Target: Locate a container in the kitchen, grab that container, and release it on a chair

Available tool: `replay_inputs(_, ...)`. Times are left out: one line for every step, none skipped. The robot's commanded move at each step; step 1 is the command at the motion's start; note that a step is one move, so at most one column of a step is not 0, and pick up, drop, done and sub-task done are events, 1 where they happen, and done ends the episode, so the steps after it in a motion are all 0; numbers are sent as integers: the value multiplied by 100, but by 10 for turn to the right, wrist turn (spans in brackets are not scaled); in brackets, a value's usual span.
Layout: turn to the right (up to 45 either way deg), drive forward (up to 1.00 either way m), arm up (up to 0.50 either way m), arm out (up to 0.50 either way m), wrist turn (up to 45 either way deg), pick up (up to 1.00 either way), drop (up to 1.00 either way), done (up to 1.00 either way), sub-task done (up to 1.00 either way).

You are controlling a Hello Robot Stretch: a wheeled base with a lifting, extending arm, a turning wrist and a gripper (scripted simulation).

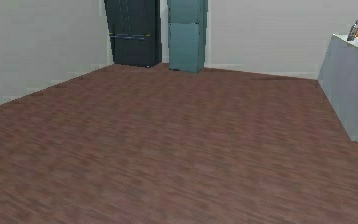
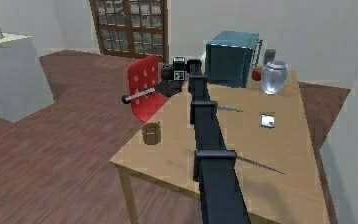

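Observation:
My arm (image 2: 209, 140) reaches out over a wooden table (image 2: 287, 150) in the arm side view. The gripper (image 2: 129, 97) sits at its far end, left of two white marker squares (image 2: 177, 70), in front of a red chair (image 2: 144, 78) at the table's far left corner. With the chair right behind its fingers, I cannot tell whether it holds anything. A small brown cup (image 2: 152, 132) stands on the table near its left edge, below the gripper. A glass jar-like container (image 2: 275, 75) stands at the table's far side.
A teal box (image 2: 232, 58), a small red thing (image 2: 257, 72), a small flat item (image 2: 268, 121) and a thin utensil (image 2: 252, 160) are on the table. A pale counter (image 2: 12, 70) (image 1: 347, 85), a dark fridge (image 1: 135, 30) and a teal cabinet (image 1: 187, 35) border open wood floor (image 1: 157, 140).

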Motion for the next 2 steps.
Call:
replay_inputs(0,0,0,0,210,0,0,0,0)
replay_inputs(0,0,-30,0,0,0,0,0,0)
